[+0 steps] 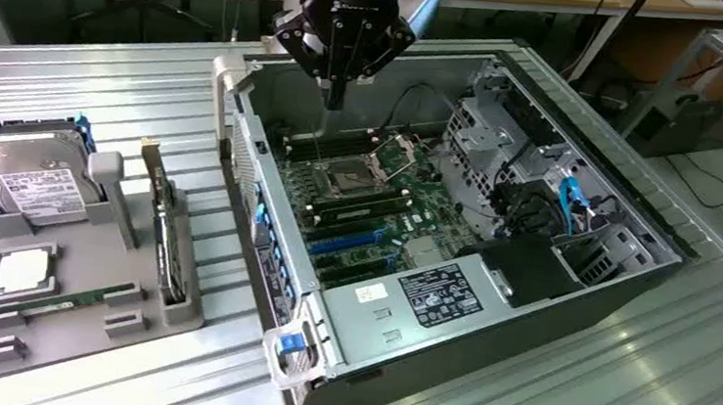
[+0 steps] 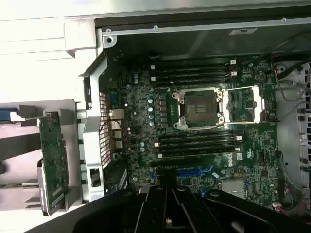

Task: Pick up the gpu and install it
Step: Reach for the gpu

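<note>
End effector (image 1: 332, 97), closed and empty, hovers over the case (image 1: 602, 150), well apart from the gpu (image 1: 169, 250)

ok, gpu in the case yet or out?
Out. The gpu stands on edge in the grey tray beside the case; the gripper hangs over the motherboard.

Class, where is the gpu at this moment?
On the exterior view's left, the gpu stands on edge in the gray tray, between the hard drive and the open computer case.
</note>
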`<action>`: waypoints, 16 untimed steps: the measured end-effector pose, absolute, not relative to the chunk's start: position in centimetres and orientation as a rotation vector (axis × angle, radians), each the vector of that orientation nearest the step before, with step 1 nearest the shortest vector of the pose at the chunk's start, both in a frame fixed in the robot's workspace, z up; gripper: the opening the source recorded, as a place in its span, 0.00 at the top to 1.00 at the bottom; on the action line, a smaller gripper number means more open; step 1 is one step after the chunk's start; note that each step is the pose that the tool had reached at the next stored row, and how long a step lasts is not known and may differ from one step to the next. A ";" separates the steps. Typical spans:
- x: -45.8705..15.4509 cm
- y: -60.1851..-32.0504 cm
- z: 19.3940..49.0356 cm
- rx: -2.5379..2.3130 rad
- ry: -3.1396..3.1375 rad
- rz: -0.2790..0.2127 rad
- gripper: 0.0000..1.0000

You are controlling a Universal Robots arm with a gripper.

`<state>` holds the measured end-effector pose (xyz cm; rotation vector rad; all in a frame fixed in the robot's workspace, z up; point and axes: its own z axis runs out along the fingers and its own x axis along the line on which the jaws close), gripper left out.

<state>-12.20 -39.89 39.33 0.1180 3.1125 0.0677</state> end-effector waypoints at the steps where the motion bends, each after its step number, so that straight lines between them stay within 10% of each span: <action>1: -12.2 -39.9 39.3 0.118 3.112 0.068 0.89; 16: -18.9 -41.8 39.3 0.118 3.112 0.068 0.89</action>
